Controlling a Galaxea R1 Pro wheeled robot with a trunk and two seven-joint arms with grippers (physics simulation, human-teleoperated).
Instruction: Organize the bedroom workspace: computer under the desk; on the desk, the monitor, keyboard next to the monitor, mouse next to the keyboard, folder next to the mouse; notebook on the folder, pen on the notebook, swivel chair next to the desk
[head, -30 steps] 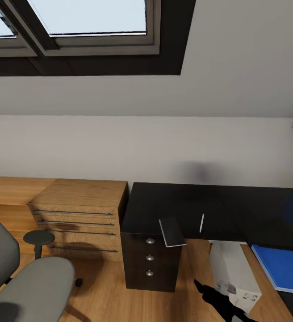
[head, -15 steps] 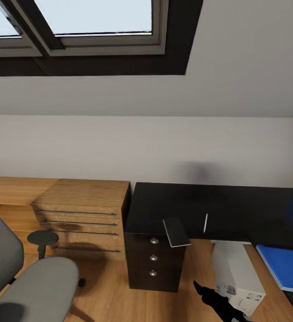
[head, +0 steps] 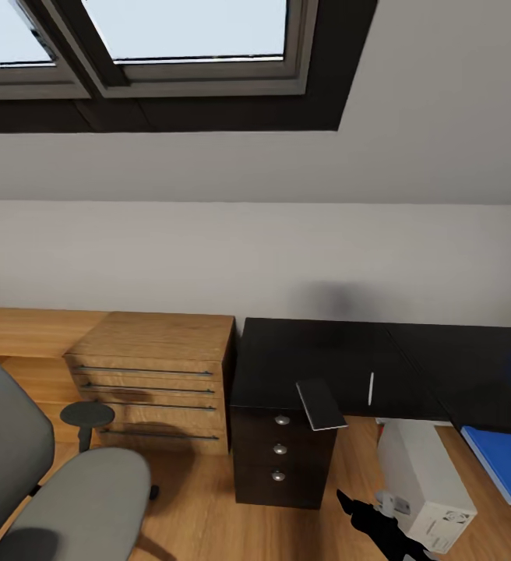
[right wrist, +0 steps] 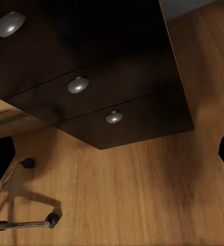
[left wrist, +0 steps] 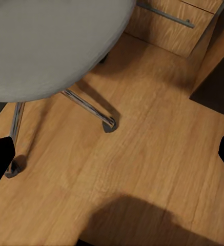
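The right gripper and left gripper both hang spread open, holding nothing. Beyond the right one, the notebook overhangs the desk edge, the pen beside it; the swivel chair sits just above the left.

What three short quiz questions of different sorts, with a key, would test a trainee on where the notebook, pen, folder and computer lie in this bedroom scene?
1. True or false: the notebook lies flat in the middle of the desk.
2. Which lies on the desktop near the notebook? A) the pen B) a mug C) a lamp
3. Fill in: the computer stands on the ____.

Key:
1. False; it overhangs the front edge above the drawers.
2. A
3. Floor, beside the drawers, partly under the desk, near the blue folder.
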